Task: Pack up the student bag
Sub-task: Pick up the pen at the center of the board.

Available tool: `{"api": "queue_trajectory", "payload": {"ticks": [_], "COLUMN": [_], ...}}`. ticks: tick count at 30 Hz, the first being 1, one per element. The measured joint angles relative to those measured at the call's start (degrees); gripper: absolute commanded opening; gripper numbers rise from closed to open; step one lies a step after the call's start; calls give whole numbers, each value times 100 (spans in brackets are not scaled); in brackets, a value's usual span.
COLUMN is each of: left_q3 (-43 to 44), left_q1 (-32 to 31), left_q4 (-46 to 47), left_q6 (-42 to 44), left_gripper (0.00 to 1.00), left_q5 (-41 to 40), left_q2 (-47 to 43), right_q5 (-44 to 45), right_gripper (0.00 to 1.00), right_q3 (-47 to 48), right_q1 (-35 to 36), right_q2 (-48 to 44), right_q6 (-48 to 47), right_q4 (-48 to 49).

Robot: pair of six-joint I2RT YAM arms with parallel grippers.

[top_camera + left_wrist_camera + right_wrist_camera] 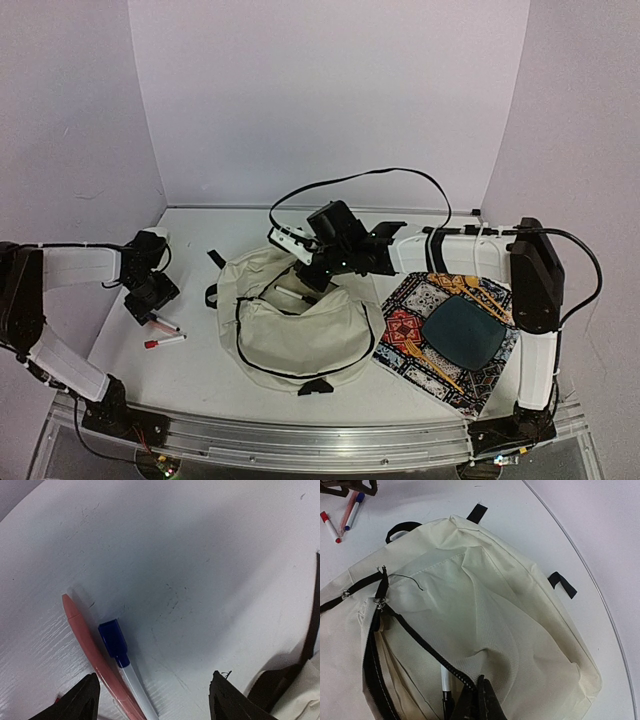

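Left gripper point(154, 680) fingers, lower edge of wrist view, set apart astride pink pen point(90, 650) and blue-capped pen point(116, 642); nothing clamped. Step judged: pen pickup. Next: jaws to be closed on one pen, pen carried to student bag point(300, 335), centre frame, mouth kept open by right gripper point(480, 695), pinched shut on zipper edge. White table point(190, 375); pale walls point(320, 100).

Count: 1 bag point(300, 335). 4 pens: red-capped pen point(330, 525), pink pen point(347, 510), blue-capped pen point(355, 506) at upper left of the right wrist view, inner pen point(445, 680) inside the bag. 1 placemat point(400, 325). 1 plate point(462, 335).
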Motion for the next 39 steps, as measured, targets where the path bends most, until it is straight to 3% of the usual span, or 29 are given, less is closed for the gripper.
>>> {"api": "queue_trajectory", "payload": {"ticks": [5,23,30,39], "left_q3": [201,445,585,638], "left_q1": [53,83,96,147], "left_q4": [-26,-78,-66,-83], "left_q6": [-46,-55,-9,189], "left_gripper": [68,60,48,41], "left_q5": [19,30,162,351], "left_q2": [601,933,1230,1265], "right_q5": [4,20,22,24], "right_gripper": [1,1,1,1], "right_q3": [0,0,0,0], "right_q1": [0,0,0,0], "right_q2": [1,1,1,1], "right_q6": [0,-2,-2,-2], "right_q4": [0,0,0,0]}}
